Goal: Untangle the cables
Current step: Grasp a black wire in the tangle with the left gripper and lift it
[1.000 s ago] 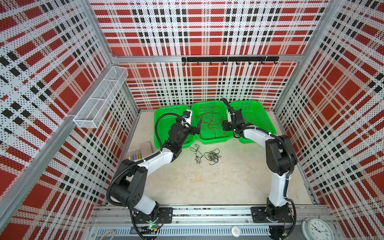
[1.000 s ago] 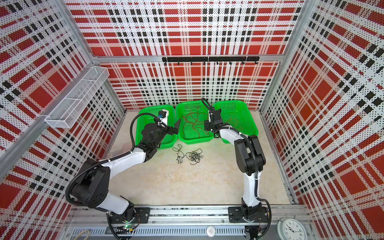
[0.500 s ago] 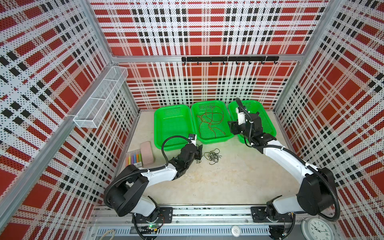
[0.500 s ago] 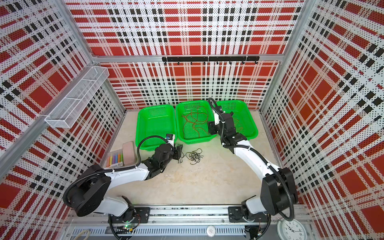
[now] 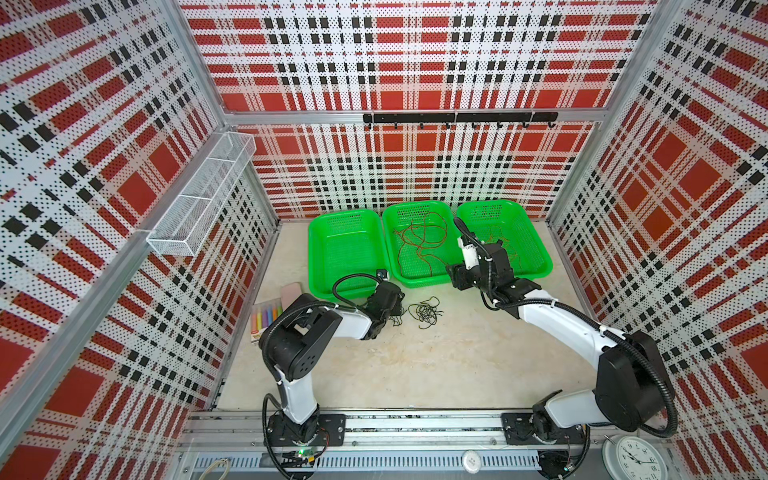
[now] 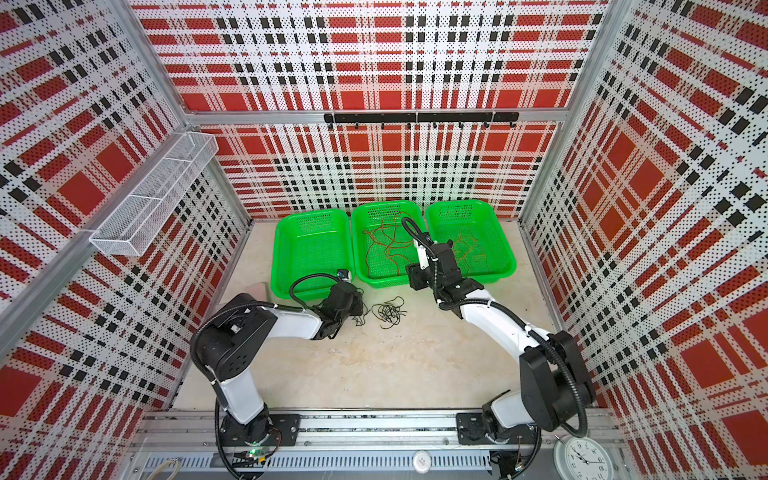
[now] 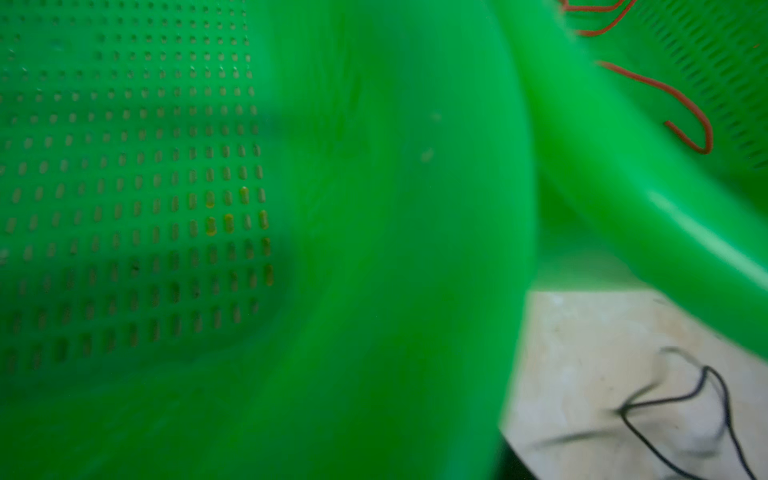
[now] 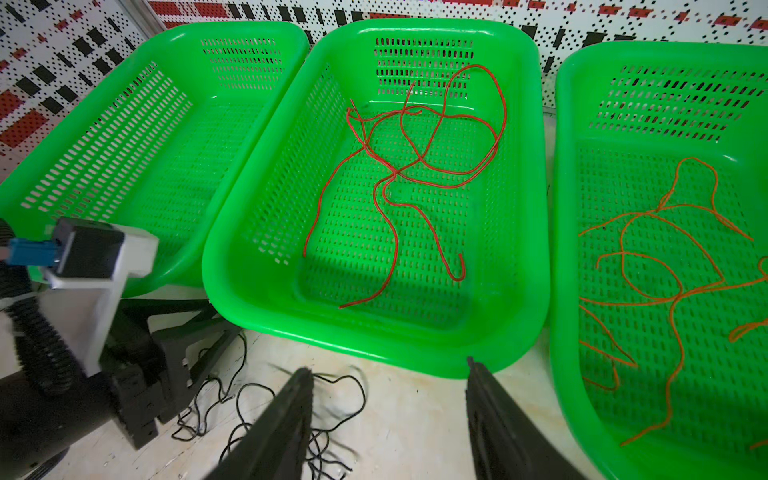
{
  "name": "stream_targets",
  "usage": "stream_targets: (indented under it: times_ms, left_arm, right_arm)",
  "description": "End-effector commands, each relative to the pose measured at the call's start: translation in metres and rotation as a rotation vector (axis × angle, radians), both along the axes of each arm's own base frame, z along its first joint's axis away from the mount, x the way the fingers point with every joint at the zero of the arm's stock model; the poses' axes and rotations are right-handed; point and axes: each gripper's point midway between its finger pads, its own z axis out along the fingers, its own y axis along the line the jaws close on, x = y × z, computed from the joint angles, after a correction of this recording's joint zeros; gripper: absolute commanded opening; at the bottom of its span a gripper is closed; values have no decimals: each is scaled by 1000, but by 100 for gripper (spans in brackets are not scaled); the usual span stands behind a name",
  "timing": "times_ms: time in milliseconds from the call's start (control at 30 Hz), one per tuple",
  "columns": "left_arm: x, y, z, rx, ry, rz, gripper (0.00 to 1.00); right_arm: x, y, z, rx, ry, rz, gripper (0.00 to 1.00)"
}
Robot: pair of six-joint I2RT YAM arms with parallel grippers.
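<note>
- At the far left edge of the table I see a box of crayons (image 5: 266,318), well apart from the work
- The left green basket (image 5: 345,253) holds no cable that I can make out
- My left gripper (image 5: 397,305) sits low over the table, just in front of that basket's near right corner and at the left end of the black cables (image 5: 424,311)
- In the right wrist view, thin black strands lie right at its tip. Its jaws are partly open and closing; I cannot tell whether a strand is pinched between them
- The left wrist view is blurred and mostly filled with green basket wall, with one black loop on the bare table
- The black cables lie in a loose tangle on the table, in front of the left half of the middle basket
- The middle green basket (image 5: 419,283) holds the red cables (image 5: 419,245), looping loosely across its floor
- My right gripper (image 8: 387,365) hangs above the middle basket's near right corner, jaws spread apart with nothing between them
- The right green basket (image 5: 534,245) holds the orange cables (image 8: 648,212), spread in loose loops
</note>
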Motion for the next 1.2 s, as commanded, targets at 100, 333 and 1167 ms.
stream_targets:
  times_ms: [100, 333, 1167]
  left_arm:
    - [-4, 4, -16, 38, 48, -1, 21]
    - [-13, -19, 51, 60, -124, -143, 0]
    - [-78, -45, 333, -61, -893, -576, 0]
  right_arm:
    - [6, 9, 10, 21, -20, 15, 60]
    - [7, 11, 18, 20, -48, 28, 60]
    - [-107, 145, 116, 638, -394, 813, 71]
